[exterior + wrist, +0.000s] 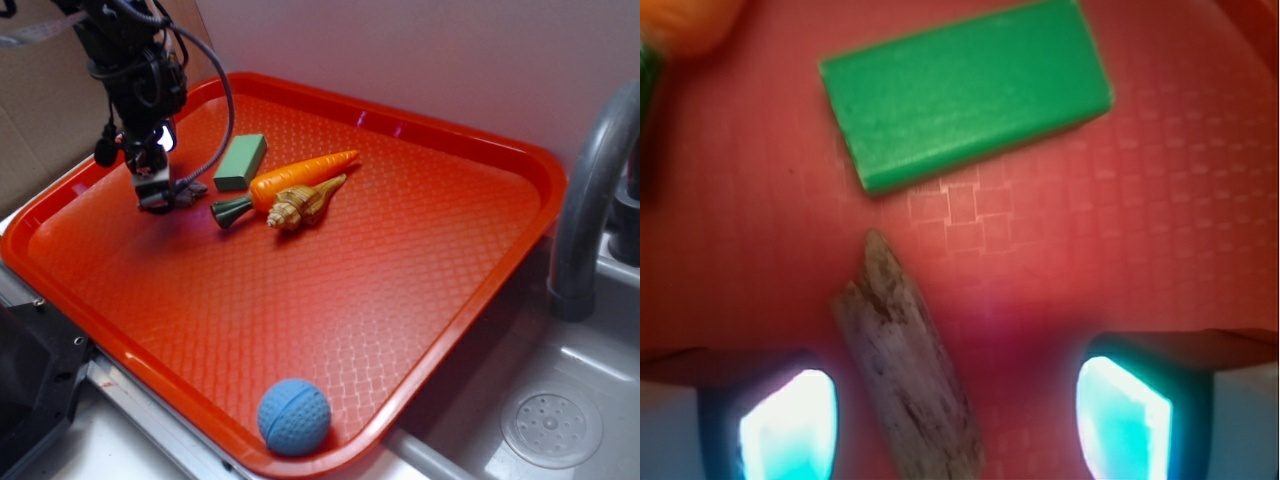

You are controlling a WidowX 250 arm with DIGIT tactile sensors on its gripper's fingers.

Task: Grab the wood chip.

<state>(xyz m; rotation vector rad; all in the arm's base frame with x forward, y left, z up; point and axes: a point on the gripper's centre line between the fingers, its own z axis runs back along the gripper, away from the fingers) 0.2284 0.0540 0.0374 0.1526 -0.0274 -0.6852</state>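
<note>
The tray [470, 200] is seen to be glossy red plastic, embossed with a fine diamond grid. The wood chip [905, 360] is shown as rough, fibrous, grey-brown wood with a matt, bark-like face. The green block [965, 90] appears smooth and matt. A shiny plastic look is given by the carrot [300, 175], and a glossy, ridged tan surface by the seashell [300, 205]. The blue ball [294, 416] is dimpled and matt, like rubber. The faucet [590, 190] is presented as dull grey metal.
</note>
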